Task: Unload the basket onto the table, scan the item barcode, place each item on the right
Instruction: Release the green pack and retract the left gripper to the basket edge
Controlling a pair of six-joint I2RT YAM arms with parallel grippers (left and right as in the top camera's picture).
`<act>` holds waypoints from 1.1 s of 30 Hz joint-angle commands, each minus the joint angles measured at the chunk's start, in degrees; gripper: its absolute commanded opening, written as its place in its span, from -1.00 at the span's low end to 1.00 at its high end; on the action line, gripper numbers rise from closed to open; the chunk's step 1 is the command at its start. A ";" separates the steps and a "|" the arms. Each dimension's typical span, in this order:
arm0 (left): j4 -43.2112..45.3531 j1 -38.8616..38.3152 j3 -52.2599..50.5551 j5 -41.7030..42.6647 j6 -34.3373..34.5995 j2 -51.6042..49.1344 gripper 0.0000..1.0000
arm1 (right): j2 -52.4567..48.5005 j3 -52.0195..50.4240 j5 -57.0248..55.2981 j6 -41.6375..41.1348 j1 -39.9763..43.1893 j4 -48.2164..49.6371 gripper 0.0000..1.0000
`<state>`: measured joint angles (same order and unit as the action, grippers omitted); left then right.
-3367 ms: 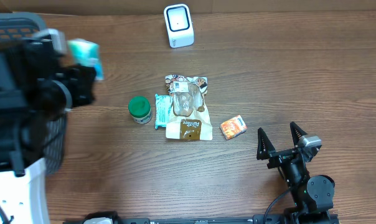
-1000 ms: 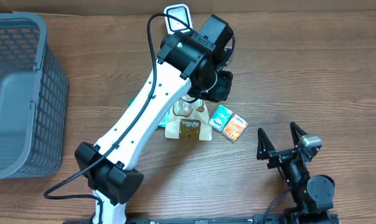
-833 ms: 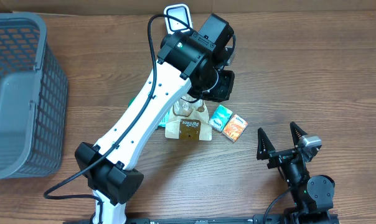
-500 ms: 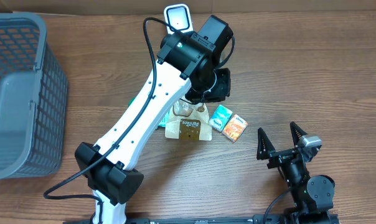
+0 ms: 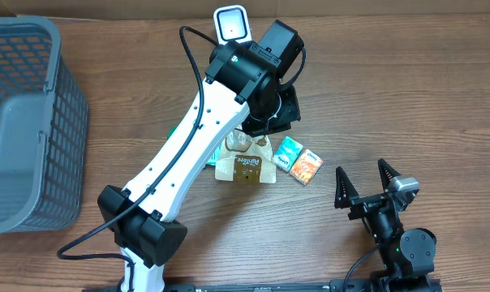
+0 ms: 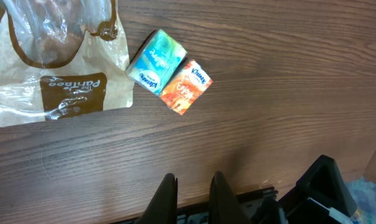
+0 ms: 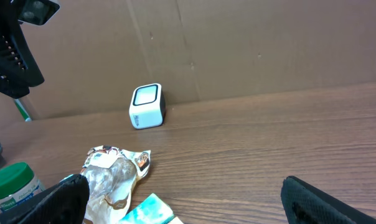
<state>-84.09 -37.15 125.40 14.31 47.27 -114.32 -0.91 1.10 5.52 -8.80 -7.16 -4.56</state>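
**Left gripper closed and empty above the tissue packs; right gripper spread wide**

Left gripper (image 6: 193,195) is pressed together and pinches nothing. It hangs up off the desk (image 6: 287,93).

Nearest item below and beyond its fingertips, in the left wrist view, is the orange tissue pack (image 6: 185,87), lying flat on the desk. The teal tissue pack (image 6: 155,62) touches that pack's far-left side. It also lies flat with its printed face up, and no barcode can be made out on it.

Further to the gripper's left is a brown paper bag (image 6: 51,68) with a clear window, lying flat. It is just beside the teal pack; whether they touch is unclear.

From overhead, the left arm (image 5: 196,138) reaches across the middle of the desk. Its wrist sits over the top end of the bag and hides the gripper itself. The white scanner (image 5: 231,24) stands on the far side of that wrist, away from the packs and apart from every item.

Right gripper (image 5: 361,169) has its fingers spread wide with nothing between them. It hangs well up off the desk, to the right of the orange pack and apart from it.

In the right wrist view the teal pack lies just ahead of the right gripper, with the bag beyond it to the left. A green-lidded jar (image 7: 10,180) sits further left. The scanner is far ahead, near the cardboard wall (image 7: 238,43).

The grey basket (image 5: 26,122) is farthest off, well to the left of the left gripper.
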 commanded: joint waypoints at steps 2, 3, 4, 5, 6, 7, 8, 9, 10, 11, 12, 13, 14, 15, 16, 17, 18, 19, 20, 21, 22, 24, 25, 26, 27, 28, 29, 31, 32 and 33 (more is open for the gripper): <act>0.07 -0.39 0.00 -0.81 1.14 1.55 -0.91 | 0.20 -0.63 -0.46 0.31 0.15 0.24 1.00; 0.09 -0.39 0.00 -0.81 1.14 1.55 -0.91 | 0.20 -0.63 -0.46 0.31 0.15 0.24 1.00; 0.09 -0.44 0.00 -0.81 1.14 1.55 -0.91 | 0.20 -0.63 -0.46 0.31 0.15 0.24 1.00; 0.09 -0.44 0.00 -0.79 1.14 1.55 -0.91 | 0.20 -0.63 -0.46 0.31 0.15 0.24 1.00; 0.09 -0.46 0.00 -0.79 1.14 1.55 -0.92 | 0.20 -0.63 -0.46 0.31 0.15 0.24 1.00; 0.07 -0.46 0.00 -0.81 1.14 1.55 -0.91 | 0.20 -0.63 -0.46 0.31 0.15 0.24 1.00; 0.07 -0.46 0.00 -0.81 1.14 1.55 -0.91 | 0.20 -0.63 -0.46 0.31 0.15 0.24 1.00; 0.07 -0.44 0.00 -0.81 1.14 1.55 -0.91 | 0.20 -0.63 -0.46 0.31 0.15 0.24 1.00; 0.07 -0.44 0.00 -0.81 1.14 1.55 -0.92 | 0.20 -0.63 -0.46 0.31 0.15 0.24 1.00; 0.04 -0.44 0.00 -0.81 1.14 1.55 -0.92 | 0.20 -0.63 -0.48 0.31 0.15 0.24 1.00; 0.04 -0.44 0.00 -0.81 1.07 1.55 -0.91 | 0.20 -0.63 -0.46 0.31 0.15 0.26 1.00; 0.04 -0.44 0.00 -0.81 0.94 1.55 -0.91 | 0.20 -0.63 -0.48 0.31 0.15 0.24 1.00; 0.02 -0.46 0.00 -0.81 0.94 1.55 -0.91 | 0.20 -0.63 -0.46 0.31 0.15 0.24 1.00; -0.04 -0.46 0.00 -0.81 0.94 1.55 -0.92 | 0.20 -0.63 -0.46 0.31 0.15 0.24 1.00; -0.09 -0.46 0.00 -0.81 0.92 1.55 -0.92 | 0.20 -0.63 -0.46 0.31 0.15 0.24 1.00; -0.09 -0.46 0.00 -0.79 0.68 1.55 -0.92 | 0.20 -0.63 -0.46 0.31 0.15 0.24 1.00; -0.11 -0.46 0.00 -0.81 0.52 1.55 -0.91 | 0.20 -0.63 -0.46 0.31 0.15 0.24 1.00; -0.11 -0.46 0.00 -0.81 0.50 1.55 -0.91 | 0.20 -0.63 -0.46 0.31 0.15 0.24 1.00; -0.13 -0.46 0.00 -0.81 0.44 1.55 -0.91 | 0.20 -0.63 -0.46 0.31 0.15 0.24 1.00; -0.11 -0.46 0.00 -0.81 -0.07 1.55 -0.91 | 0.20 -0.63 -0.46 0.31 0.15 0.24 1.00; -0.09 -0.44 0.00 -0.81 -0.76 1.55 -0.92 | 0.20 -0.63 -0.46 0.31 0.15 0.24 1.00; -0.11 -0.42 0.00 -0.87 -3.19 1.55 -0.92 | 0.20 -0.63 -0.48 0.31 0.15 0.24 1.00; -0.11 -0.26 0.00 -0.94 -5.11 1.55 -0.92 | 0.20 -0.63 -0.46 0.31 0.15 0.24 1.00; -0.15 -0.04 0.00 -0.96 -7.21 1.55 -0.92 | 0.20 -0.63 -0.46 0.31 0.15 0.24 1.00; -0.31 0.15 0.00 -0.96 -9.57 1.55 -0.92 | 0.20 -0.63 -0.46 0.31 0.15 0.24 1.00; -0.66 0.48 0.00 -0.96 -11.82 1.55 -0.92 | 0.20 -0.63 -0.46 0.31 0.15 0.26 1.00; -1.11 0.81 0.00 -0.98 -14.01 1.55 -0.92 | 0.20 -0.63 -0.46 0.31 0.15 0.24 1.00; -2.10 1.64 0.00 -0.98 -17.42 1.55 -0.91 | 0.20 -0.63 -0.46 0.31 0.15 0.24 1.00; -3.08 2.67 0.00 -1.22 -19.76 1.55 -0.92 | 0.20 -0.63 -0.46 0.31 0.15 0.24 1.00; -3.69 3.34 0.00 -1.31 -20.74 1.55 -0.91 | 0.20 -0.63 -0.46 0.31 0.15 0.24 1.00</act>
<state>-86.28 -36.25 125.38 14.28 35.44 -114.32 -0.91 1.10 5.52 -8.78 -7.16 -4.56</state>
